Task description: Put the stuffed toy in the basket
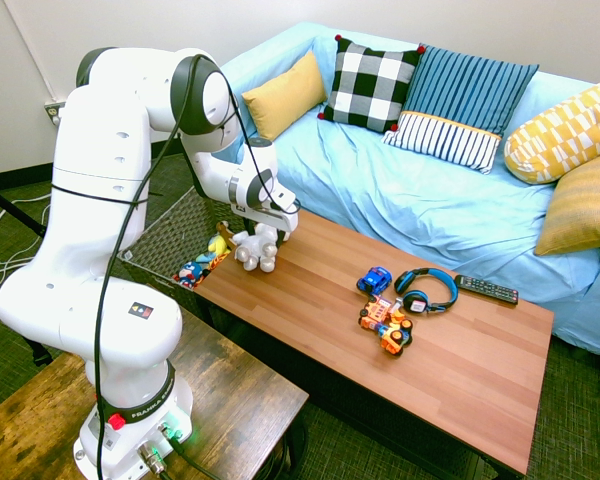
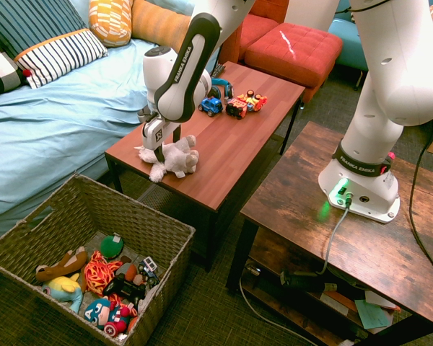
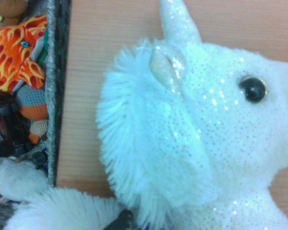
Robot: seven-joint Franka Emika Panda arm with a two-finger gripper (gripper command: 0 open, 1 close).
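Jaws: spread wide, gripper [image 2: 161, 141] pointing straight down over the stuffed toy, nothing clamped; contact with the plush cannot be confirmed.
Basket [image 2: 169, 238]: woven, on the floor at 7 o'clock from the toy in the second exterior view, holding assorted small toys.
Stuffed toy [image 2: 175, 157]: white plush lying on the coffee table [image 2: 234, 148] near its basket-side end, directly under the gripper; wrist view shows a glittery horn, ear and dark eye.
Toy cars [image 2: 238, 104]: far end of the table, at 1 o'clock from the plush, well apart.
Headphones [image 1: 426, 290]: beside the cars, first exterior view.
Remote [image 1: 486, 289]: just beyond the headphones, near the sofa [image 1: 420, 195].
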